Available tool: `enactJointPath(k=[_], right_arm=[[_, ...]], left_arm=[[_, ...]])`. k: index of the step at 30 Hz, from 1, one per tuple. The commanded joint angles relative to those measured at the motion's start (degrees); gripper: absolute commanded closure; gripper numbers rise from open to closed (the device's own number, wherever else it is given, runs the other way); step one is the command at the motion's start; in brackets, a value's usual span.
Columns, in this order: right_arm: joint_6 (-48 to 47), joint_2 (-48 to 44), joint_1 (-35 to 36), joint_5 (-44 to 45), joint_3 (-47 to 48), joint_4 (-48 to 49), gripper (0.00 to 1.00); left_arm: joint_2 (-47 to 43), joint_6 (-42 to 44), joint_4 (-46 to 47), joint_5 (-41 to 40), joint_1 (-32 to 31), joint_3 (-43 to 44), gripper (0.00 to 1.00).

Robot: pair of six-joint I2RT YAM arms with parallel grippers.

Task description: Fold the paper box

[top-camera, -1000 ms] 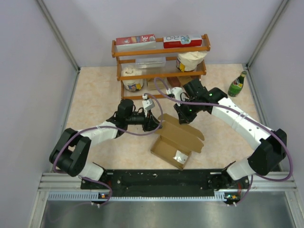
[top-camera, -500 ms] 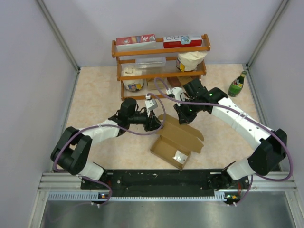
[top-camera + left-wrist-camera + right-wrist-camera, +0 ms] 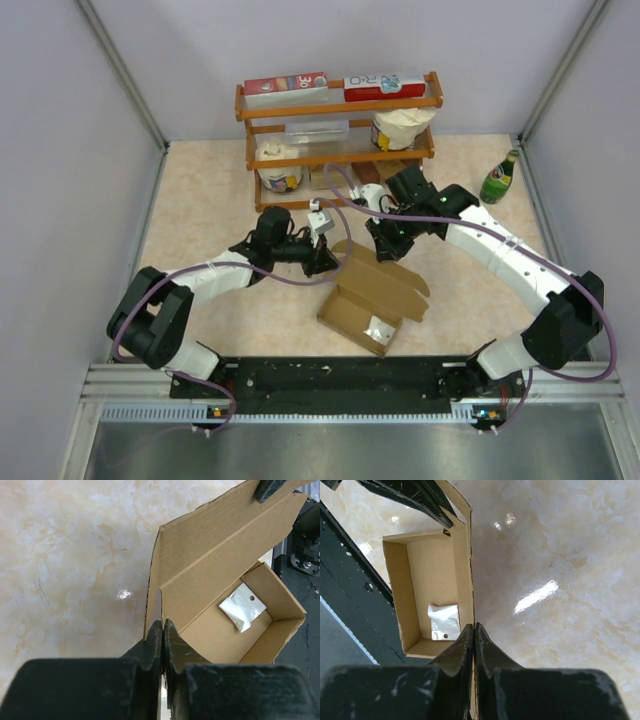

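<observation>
- Top view: the paper box (image 3: 385,285) lies open on the worktop (image 3: 210,210), between the two arms and close to their fingers. Its lid stands up at the far side and its tray is at the near side.
- The left fingers (image 3: 323,262) are at the left corner of the lid. The right fingers (image 3: 384,249) are at the far edge of the lid, near the left ones but apart from them.
- Behind both pairs of fingers stands a wooden shelf (image 3: 340,105) with cartons and tubs. A green bottle (image 3: 500,178) stands well to the right of the right fingers.
- Left wrist view: the left fingers (image 3: 154,642) are pressed together, and the thin edge of a side flap of the paper box (image 3: 215,555) runs down between their tips, so they pinch it.
- Beyond and to the right of these fingers the tray is open, with a small white bag (image 3: 242,607) on its floor. The tip of the right fingers (image 3: 267,487) sits on the top edge of the lid.
- Right wrist view: the right fingers (image 3: 462,647) are closed narrow on the upright cardboard wall of the paper box (image 3: 432,575), which goes in between their tips.
- To the left of these fingers lies the open tray with the small white bag (image 3: 445,622). The left fingers (image 3: 420,495) touch the far corner of the box. To the right is the bare, shiny worktop (image 3: 560,555).
</observation>
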Motion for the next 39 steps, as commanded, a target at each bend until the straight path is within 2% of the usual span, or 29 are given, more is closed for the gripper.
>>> enactJointPath(k=[1,3,7,11,13,19,31,39], right_arm=[[-0.57,-2.16,0.24,-0.96,2.07,1.17,1.00],[-0.57,-2.25,0.24,-0.79,2.33,1.25,1.00],[1.26,-2.95,0.24,1.66,2.69,2.56,0.75],[5.56,-7.77,0.24,11.49,-1.34,6.34,0.53],[8.29,-10.58,0.07,15.02,-3.98,7.75,0.48],[13.92,-20.34,-1.95,16.00,-14.26,13.37,0.33],[17.53,-23.26,-7.14,11.35,-24.73,20.76,0.30],[19.29,-22.55,-7.58,7.48,-27.81,23.05,0.40]], left_arm=[[0.57,-0.52,0.72,0.97,-0.09,2.54,1.00],[0.48,-0.96,0.20,0.97,-0.09,2.80,1.00],[-1.09,-2.01,-1.21,-2.88,-0.09,2.54,1.00],[-4.08,-2.72,-1.39,-11.05,0.43,0.61,1.00],[-4.96,-5.18,-1.48,-13.60,0.87,0.08,1.00],[-6.81,-6.15,-1.83,-16.16,2.46,-1.67,1.00],[-9.36,-6.76,-2.36,-17.83,4.04,-4.49,1.00],[-9.45,-7.73,-2.36,-18.27,4.39,-4.32,1.00]])
